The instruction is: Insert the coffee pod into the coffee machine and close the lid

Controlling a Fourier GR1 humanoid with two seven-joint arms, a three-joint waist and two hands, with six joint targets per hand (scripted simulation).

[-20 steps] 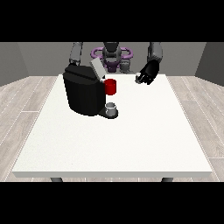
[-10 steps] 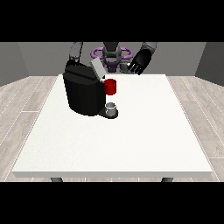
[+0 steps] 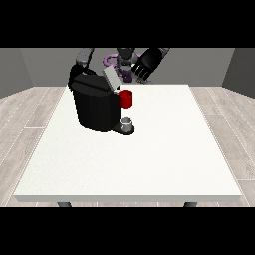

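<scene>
The hand at the view's right (image 3: 148, 62), fingers spread, has moved toward the coffee machine (image 3: 95, 104) lid (image 3: 110, 78); no writing is legible.

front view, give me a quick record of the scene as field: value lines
coffee machine: black, on the table's far left part
lid: grey flap, raised and tilted
red thing at the machine: at the machine's front, above the base
grey thing: small, on the machine's base below the red thing; not the pod
hand at the view's right: raised above the table's far edge, fingers spread, holding the pod
hand at the view's left: hidden behind the machine
table: large, white
</scene>
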